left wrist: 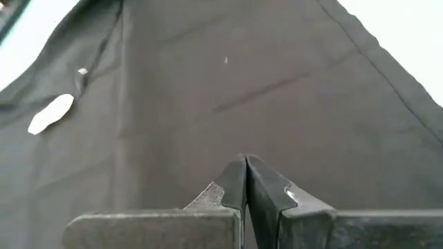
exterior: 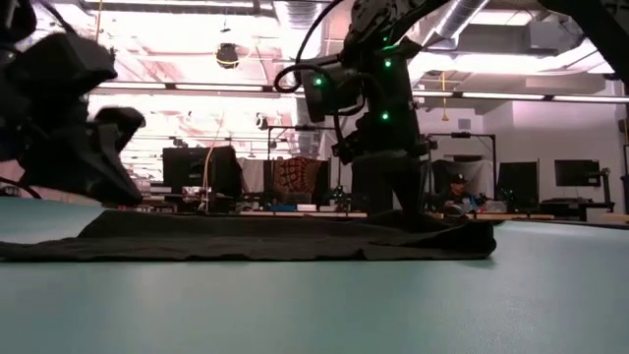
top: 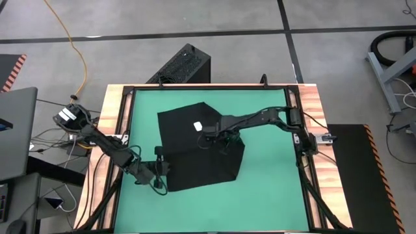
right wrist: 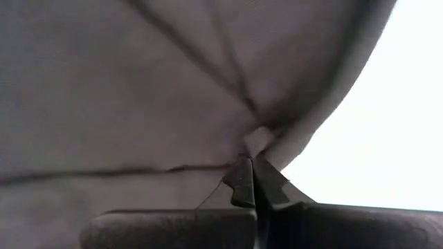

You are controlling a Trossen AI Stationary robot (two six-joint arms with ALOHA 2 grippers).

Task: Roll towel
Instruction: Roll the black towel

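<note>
The black towel (top: 198, 153) lies spread on the green table (top: 273, 188), with one corner folded over and a small white tag (top: 197, 126) on top. The tag also shows in the left wrist view (left wrist: 50, 114). My right gripper (top: 207, 138) stands at the towel's right edge, close to the tag, and is shut on the cloth (right wrist: 173, 83). My left gripper (top: 158, 170) is shut at the towel's left near edge, with the cloth (left wrist: 242, 83) spread out ahead of it. In the low view the towel (exterior: 246, 236) lies flat. My right gripper pinches a small bunch of the towel's upper layer (right wrist: 257, 137) between its two fingertips, coming from above and pointing down. Creases run out from the pinch and the cloth looks drawn up there. The rest of the towel lies on the table. My left gripper's shut fingers (left wrist: 232, 183) are just over the towel's left near edge; whether they touch it I cannot tell.
A black ribbed box (top: 185, 65) stands on the floor beyond the table's far edge. A wooden frame (top: 312, 104) borders the table. Cables and a laptop (top: 16, 130) are at the left. Bare green table lies to the right and near side of the towel.
</note>
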